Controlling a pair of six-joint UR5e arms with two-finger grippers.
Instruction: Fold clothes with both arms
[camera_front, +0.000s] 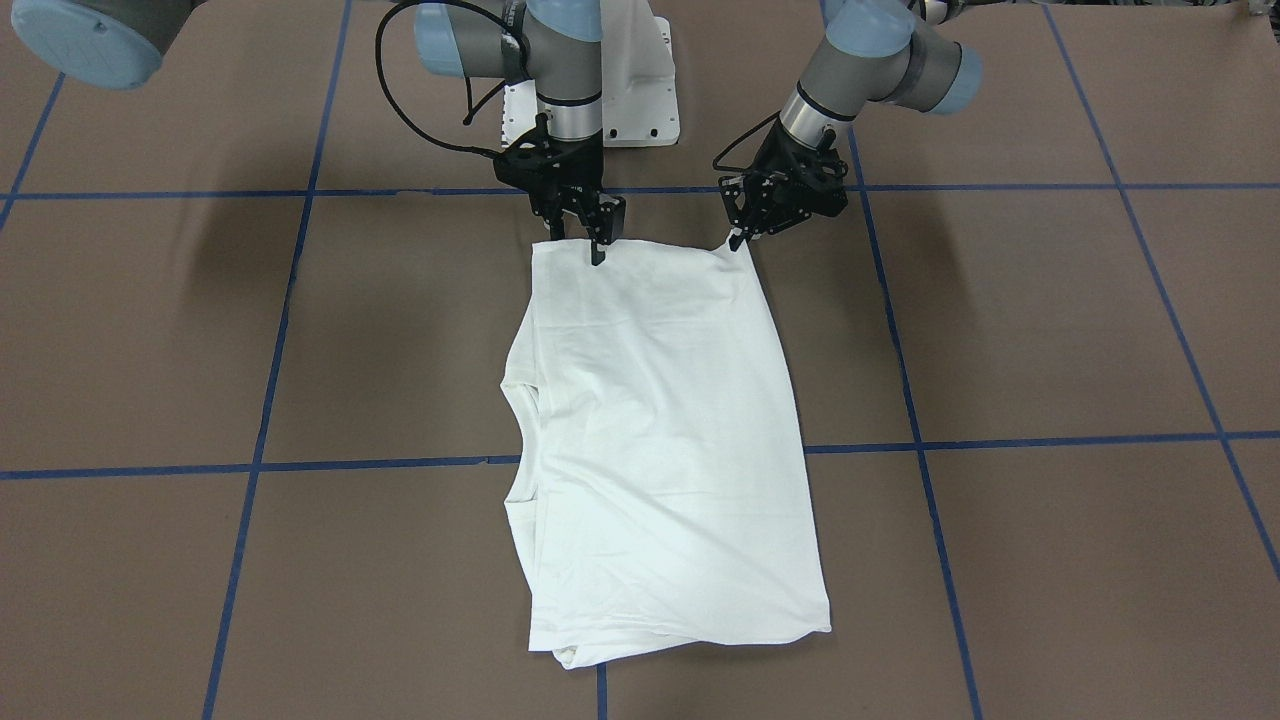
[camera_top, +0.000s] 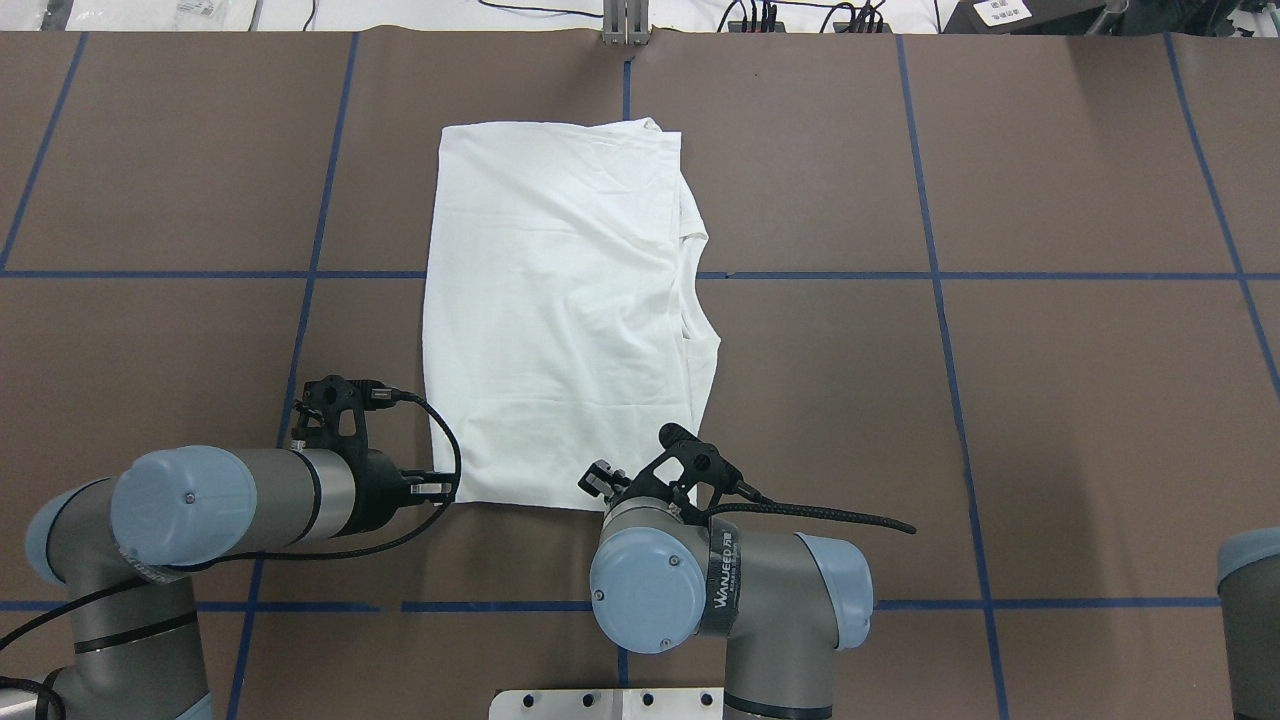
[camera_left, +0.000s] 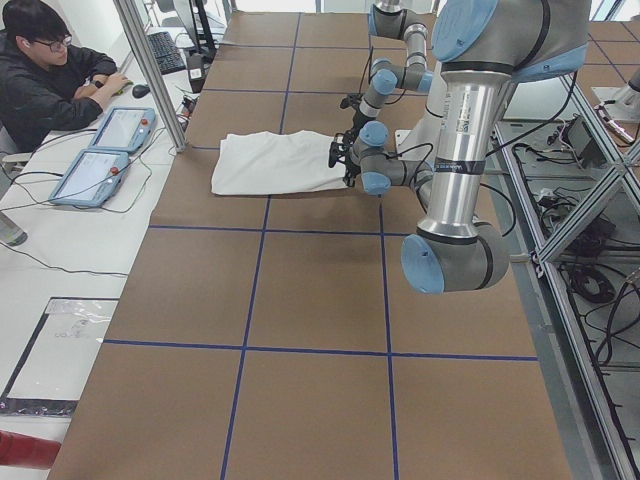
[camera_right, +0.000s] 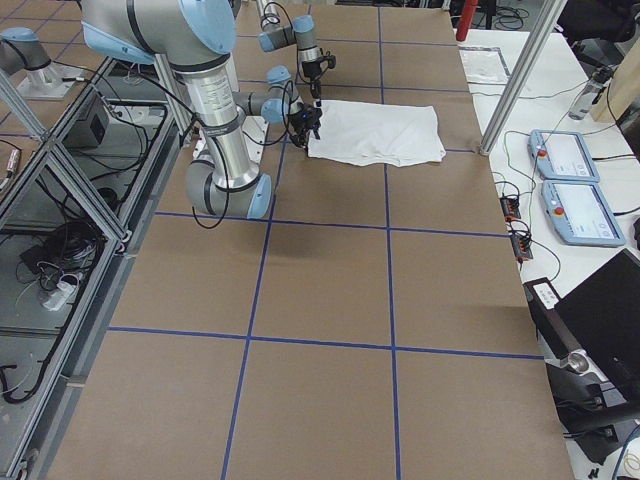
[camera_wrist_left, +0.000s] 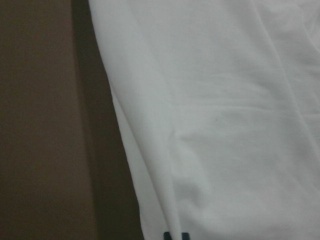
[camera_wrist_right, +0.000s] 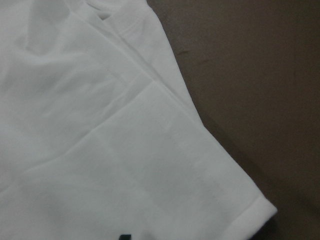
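Here a white shirt (camera_front: 660, 430) lies folded into a long rectangle on the brown counter (camera_front: 1050, 330), in the middle of it, straight out in front of the robot. Its long side runs away from the robot, and it crosses one of the blue tape lines (camera_front: 1000, 440) that mark the counter into squares. The cloth lies flat with soft wrinkles. Along the edge on the robot's right, layered folds and a curved notch show; the other long edge is straight.

Both arms reach down to the short edge nearest the robot, one at each corner. The left tool (camera_front: 742, 238) pinches its corner: the cloth is drawn up into a small peak at the fingertips. The right tool (camera_front: 585, 245) points down at the other corner, with one fingertip over the hem; it is still open and not yet clamping the cloth. Each wrist camera sits close above white fabric, with dark counter beside it.

A white pedestal base (camera_front: 640, 90) stands behind the tools, between the arms.
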